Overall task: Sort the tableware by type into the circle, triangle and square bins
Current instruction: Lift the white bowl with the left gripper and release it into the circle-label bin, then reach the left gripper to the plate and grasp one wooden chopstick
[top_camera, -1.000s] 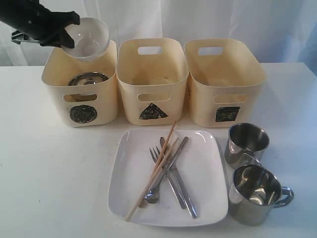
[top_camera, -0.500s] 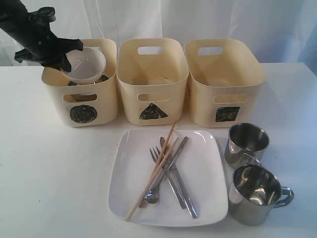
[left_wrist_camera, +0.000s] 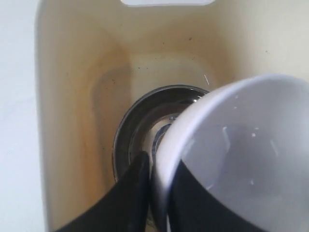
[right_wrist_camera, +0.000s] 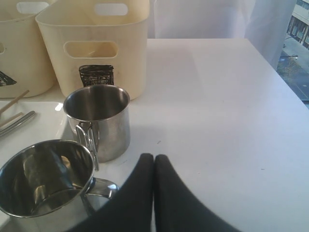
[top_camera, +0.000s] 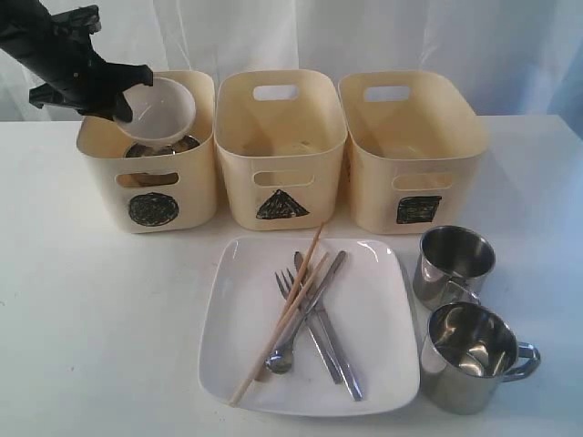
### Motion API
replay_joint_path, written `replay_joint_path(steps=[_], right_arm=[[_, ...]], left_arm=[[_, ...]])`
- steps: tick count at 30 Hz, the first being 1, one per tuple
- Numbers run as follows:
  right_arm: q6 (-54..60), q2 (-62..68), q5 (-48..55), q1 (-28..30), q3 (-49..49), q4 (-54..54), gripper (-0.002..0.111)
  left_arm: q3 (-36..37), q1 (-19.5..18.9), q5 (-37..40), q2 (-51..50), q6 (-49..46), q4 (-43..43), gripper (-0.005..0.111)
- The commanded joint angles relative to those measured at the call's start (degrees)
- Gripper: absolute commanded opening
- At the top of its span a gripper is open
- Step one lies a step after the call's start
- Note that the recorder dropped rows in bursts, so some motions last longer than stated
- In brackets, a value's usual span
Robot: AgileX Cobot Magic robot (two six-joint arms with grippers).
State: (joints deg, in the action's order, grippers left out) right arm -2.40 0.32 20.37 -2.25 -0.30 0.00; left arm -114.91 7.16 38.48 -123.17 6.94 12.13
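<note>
My left gripper (top_camera: 127,96) is shut on the rim of the white bowl (top_camera: 162,109), holding it tilted over the circle bin (top_camera: 150,187). The left wrist view shows the white bowl (left_wrist_camera: 241,145) pinched between my fingers (left_wrist_camera: 130,193), above the steel bowl (left_wrist_camera: 145,121) lying on the bin floor. The steel bowl (top_camera: 173,147) peeks out under the white one. Two steel mugs (top_camera: 454,264) (top_camera: 469,355) stand right of the large white square plate (top_camera: 246,309), which carries a fork (top_camera: 290,289), spoon (top_camera: 279,360), knives (top_camera: 332,337) and chopsticks (top_camera: 278,319). My right gripper (right_wrist_camera: 154,159) is shut and empty beside the mugs (right_wrist_camera: 99,121).
The triangle bin (top_camera: 281,150) stands in the middle and the square bin (top_camera: 410,150) on the right, both behind the plate. White table surface (right_wrist_camera: 217,96) spreads to the right of the mugs.
The left gripper has carried the white bowl down from above the circle bin's rim into its mouth, then held almost still. Nothing else has moved.
</note>
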Motion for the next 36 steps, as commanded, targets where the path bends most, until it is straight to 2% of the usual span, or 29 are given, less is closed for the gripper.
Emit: replay_joint_path(steps=[1,3,9,20,22,24,25,29,31,36], right_arm=[[0.2,-0.3,-0.8,-0.1,0.3,0.0,0.0],[0.2,-0.3,-0.8,-0.1,0.3,0.0,0.0],[0.2,-0.3,-0.8,-0.1,0.3,0.0,0.0],[0.2,-0.3,-0.8,-0.1,0.3,0.0,0.0],[0.2,-0.3,-0.8,-0.1,0.3,0.0,0.0],[0.2,-0.3,-0.8,-0.1,0.3,0.0,0.0],[0.2,-0.3,-0.8,-0.1,0.3,0.0,0.0],[0.2,-0.3,-0.8,-0.1,0.3,0.0,0.0],[0.2,-0.3,-0.8,-0.1,0.3,0.0,0.0],[0.2,-0.3,-0.8,-0.1,0.3,0.0,0.0]], left_arm=[[-0.5,-0.1,0.1,0.5,0.9,0.2,0.034],[-0.5,-0.1,0.1,0.5,1.2,0.5,0.038],[-0.5,-0.1,0.3,0.6,1.2,0.8,0.038],[-0.5,0.0,7.4,7.2,-1.4,2.8,0.036],[-0.5,0.0,9.3,9.8,-3.9,2.8,0.025],[-0.5,0.0,10.9,12.3,-6.5,2.8,0.006],[-0.5,0.0,11.5,13.4,-7.7,2.8,0.0],[0.0,1.0,17.9,19.7,-13.0,5.5,0.0],[2.4,2.4,18.4,22.7,-15.8,7.6,0.0],[16.8,8.5,14.5,32.2,-19.4,8.4,0.0]])
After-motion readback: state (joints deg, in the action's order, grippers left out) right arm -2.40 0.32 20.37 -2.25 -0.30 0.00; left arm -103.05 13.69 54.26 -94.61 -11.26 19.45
